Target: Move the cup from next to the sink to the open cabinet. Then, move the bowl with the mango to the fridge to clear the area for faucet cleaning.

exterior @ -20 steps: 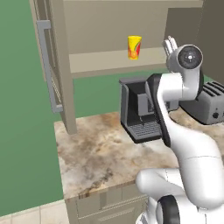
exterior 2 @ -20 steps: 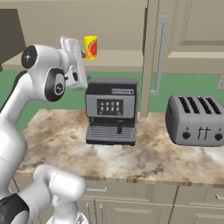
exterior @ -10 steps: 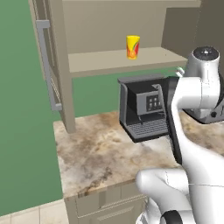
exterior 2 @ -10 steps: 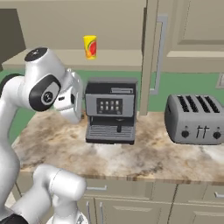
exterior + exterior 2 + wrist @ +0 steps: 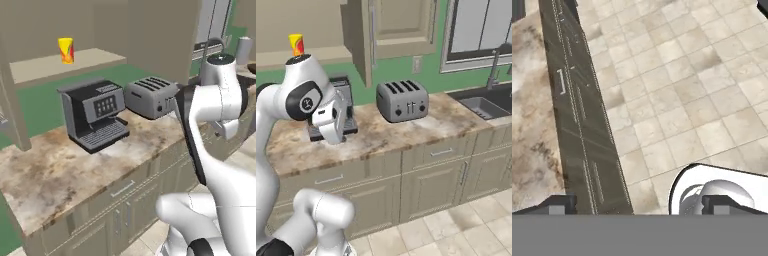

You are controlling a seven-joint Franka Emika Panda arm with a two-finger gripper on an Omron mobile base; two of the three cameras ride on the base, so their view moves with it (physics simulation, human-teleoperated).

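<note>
sink (image 5: 483, 105) cut by right edge in right base view, faucet (image 5: 212, 44) base visible behind basin, bowl (image 5: 251, 70) barely a sliver at edge

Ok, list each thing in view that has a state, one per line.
cup: upright on the open cabinet shelf, not held
fingers: spread wide, empty, pointed down at the floor
toaster: slots empty
sink: basin looks empty
</note>
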